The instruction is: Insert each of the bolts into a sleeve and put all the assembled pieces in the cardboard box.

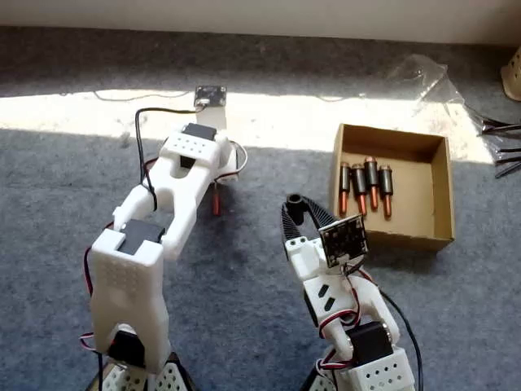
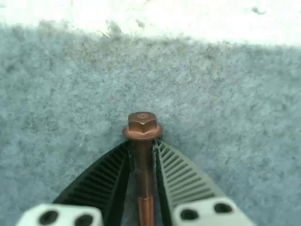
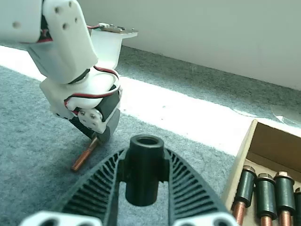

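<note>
- The grey surface (image 1: 244, 301) carries everything, with one sunlit band across its far side.
- One cardboard box (image 1: 419, 187) sits open on it, on my right side, just beyond my right claw.
- My left claw (image 2: 143, 143) is closed narrow on one bolt, low over the surface and well apart from the box.
- My right claw (image 3: 146, 157) is clamped around one sleeve, between my left claw and the box.
- Four assembled pieces (image 1: 372, 181) lie side by side in the box, dark sleeves at the far end and copper shanks pointing back at me.
- The one sleeve (image 3: 145, 169) is black and stands upright between my right fingers, its open bore facing up.
- The one bolt (image 2: 143, 127) is copper. Its hex head sits just past my left fingertips, and its shank runs back between them, tilted.
</note>
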Controlling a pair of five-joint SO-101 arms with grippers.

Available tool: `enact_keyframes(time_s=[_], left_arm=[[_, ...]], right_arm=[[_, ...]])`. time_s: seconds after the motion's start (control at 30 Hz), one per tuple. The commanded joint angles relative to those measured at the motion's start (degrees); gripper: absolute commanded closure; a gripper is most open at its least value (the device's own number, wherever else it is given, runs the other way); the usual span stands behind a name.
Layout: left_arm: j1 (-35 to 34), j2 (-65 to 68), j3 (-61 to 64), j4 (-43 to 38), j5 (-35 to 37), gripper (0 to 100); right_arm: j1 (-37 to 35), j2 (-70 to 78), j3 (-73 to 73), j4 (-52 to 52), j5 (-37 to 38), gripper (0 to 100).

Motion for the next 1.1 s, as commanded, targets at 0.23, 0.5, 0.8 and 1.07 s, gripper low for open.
enact_keyframes(time_s=[0.23, 0.5, 0.8, 1.07], left_arm=[[1.3, -2.3, -9.1, 17.1, -19.8, 99], [1.4, -2.2, -10.9, 23.3, -19.8, 99], [1.4, 5.0, -12.9, 23.5, -19.9, 99], [1.0, 12.0, -22.9, 29.4, -20.0, 98]], right_arm=[[0.5, -0.6, 6.0, -1.8, 0.8, 99.4], [0.5, -0.6, 6.0, -1.8, 0.8, 99.4], [0.5, -0.6, 6.0, -1.8, 0.8, 99.4], [0.5, -0.6, 6.0, -1.8, 0.8, 99.4]])
